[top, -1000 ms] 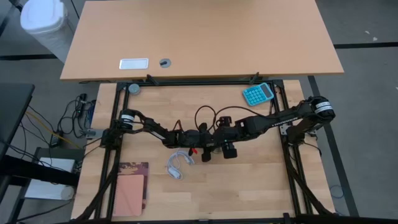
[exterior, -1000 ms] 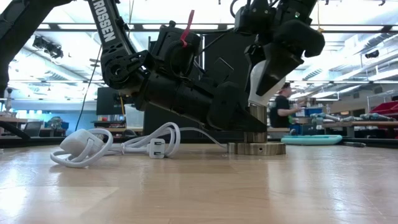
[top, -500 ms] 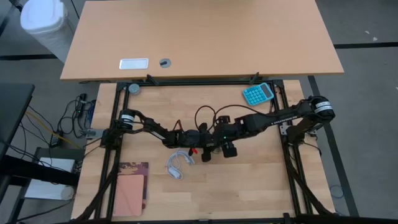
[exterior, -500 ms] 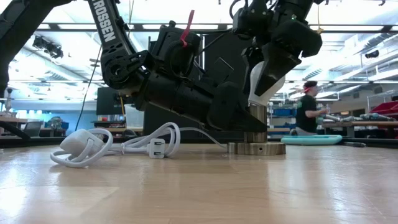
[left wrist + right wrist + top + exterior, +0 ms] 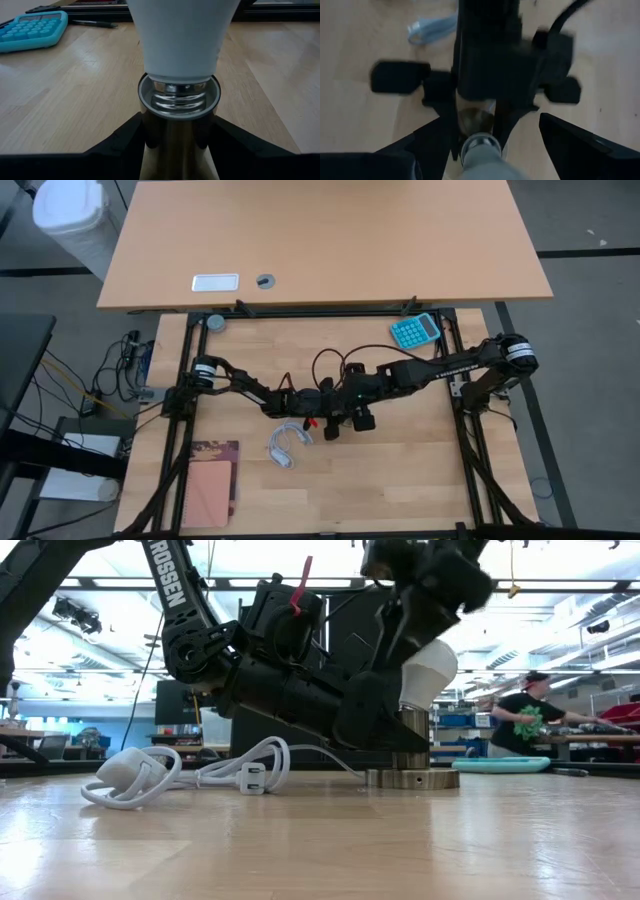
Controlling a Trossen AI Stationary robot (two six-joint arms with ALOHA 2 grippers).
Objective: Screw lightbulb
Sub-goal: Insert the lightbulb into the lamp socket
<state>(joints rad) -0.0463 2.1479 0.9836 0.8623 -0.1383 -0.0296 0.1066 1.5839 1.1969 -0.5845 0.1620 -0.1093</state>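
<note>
1. Left gripper: fingers closed on the metal socket, one on each side of its barrel, holding it upright on the table.
2. Right gripper: above the socket, fingers spread wide on either side of the lightbulb; contact with it cannot be told.
3. Lightbulb: white, screw cap seated in the socket mouth, globe leaning slightly.
4. Socket base disc: flat on the table.
5. White cord: coiled beside the socket.
6. Turquoise calculator: well apart, far table edge.
7. Notebook: near the left front corner.

Bright workshop, ceiling lights, perhaps benches
</note>
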